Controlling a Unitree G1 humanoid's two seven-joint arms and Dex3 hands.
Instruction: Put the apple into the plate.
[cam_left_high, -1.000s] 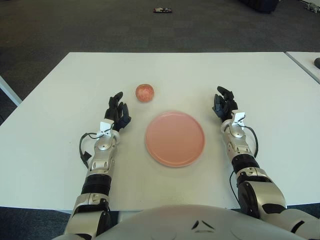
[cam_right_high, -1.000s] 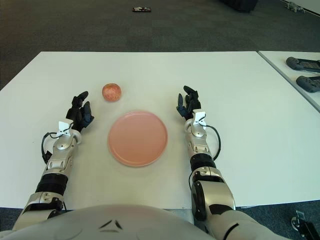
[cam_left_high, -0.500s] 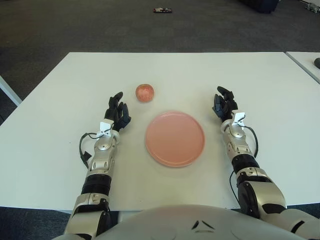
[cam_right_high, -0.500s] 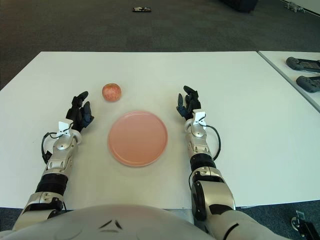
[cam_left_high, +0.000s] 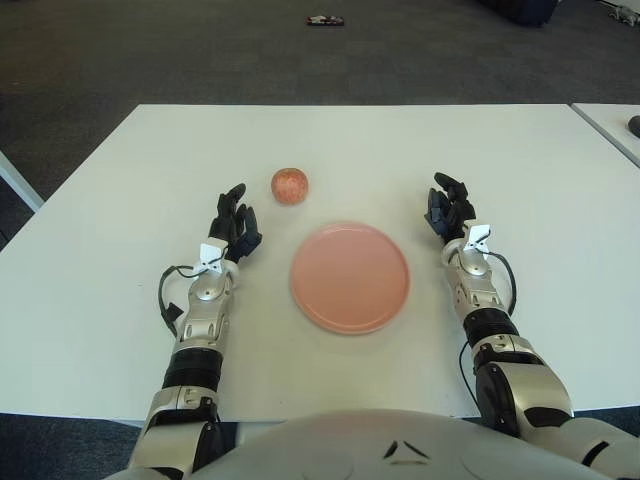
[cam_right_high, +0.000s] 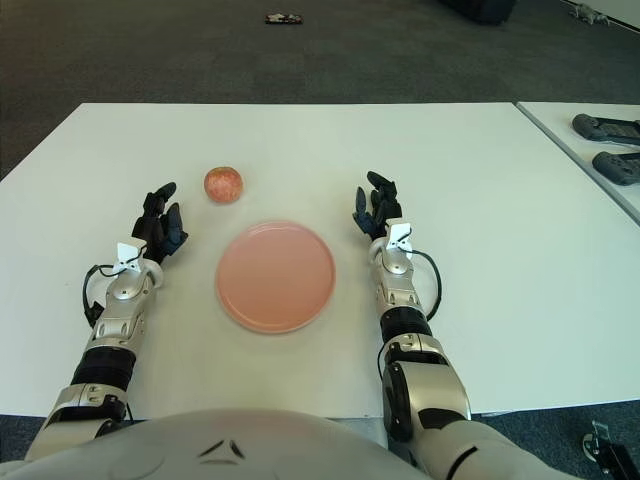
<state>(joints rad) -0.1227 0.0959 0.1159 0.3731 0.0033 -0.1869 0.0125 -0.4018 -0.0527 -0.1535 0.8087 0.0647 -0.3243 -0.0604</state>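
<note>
A red-yellow apple (cam_left_high: 289, 185) sits on the white table (cam_left_high: 350, 140), just beyond the upper left of an empty pink plate (cam_left_high: 350, 277). My left hand (cam_left_high: 234, 225) hovers a little above the table left of the plate and a little nearer than the apple, fingers relaxed and holding nothing. My right hand (cam_left_high: 447, 210) hovers a little above the table right of the plate, fingers relaxed and empty.
A second white table (cam_right_high: 590, 140) stands to the right with dark controllers (cam_right_high: 610, 128) on it. A small dark object (cam_left_high: 325, 20) lies on the carpet beyond the far edge.
</note>
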